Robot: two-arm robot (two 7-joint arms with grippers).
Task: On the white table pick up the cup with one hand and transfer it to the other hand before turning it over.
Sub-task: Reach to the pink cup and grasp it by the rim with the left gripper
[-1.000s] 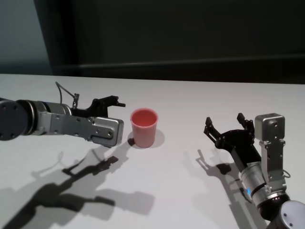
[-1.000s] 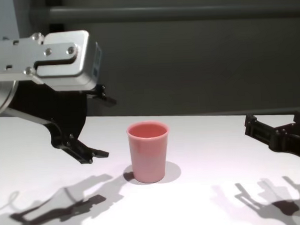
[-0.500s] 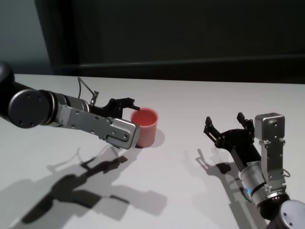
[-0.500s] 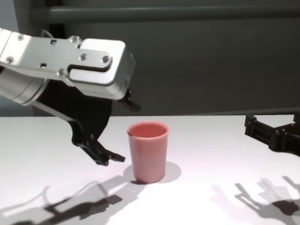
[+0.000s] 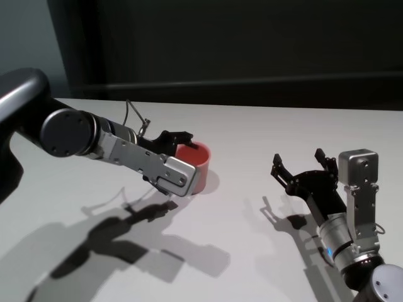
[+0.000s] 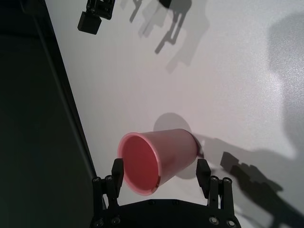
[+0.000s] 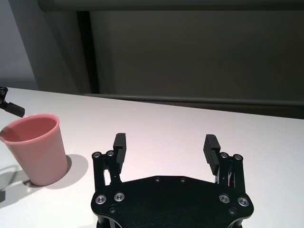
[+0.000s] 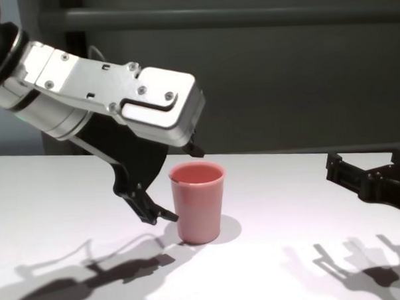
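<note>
I see the smooth pink plastic tumbler [image 5: 194,165] standing upright, mouth up, near the middle of the broad matte white bench [image 5: 252,132]; it has no handle and tapers to a narrower base. My left claw [image 6: 160,173] reaches in from the robot's left with its black fingers [image 6: 117,170] spread wide, one on each side of the cup's rim. From the left wrist view the cup sits between the fingertips, but I cannot tell whether either tip touches the wall. The silver, boxy wrist housing [image 8: 159,105] hangs above and beside the cup, throwing hard-edged shadows on the bench. My right claw [image 5: 301,165] rests low over the bench, well apart from the cup to the robot's right, its ribbed black fingers [image 7: 210,147] spread and holding nothing.
</note>
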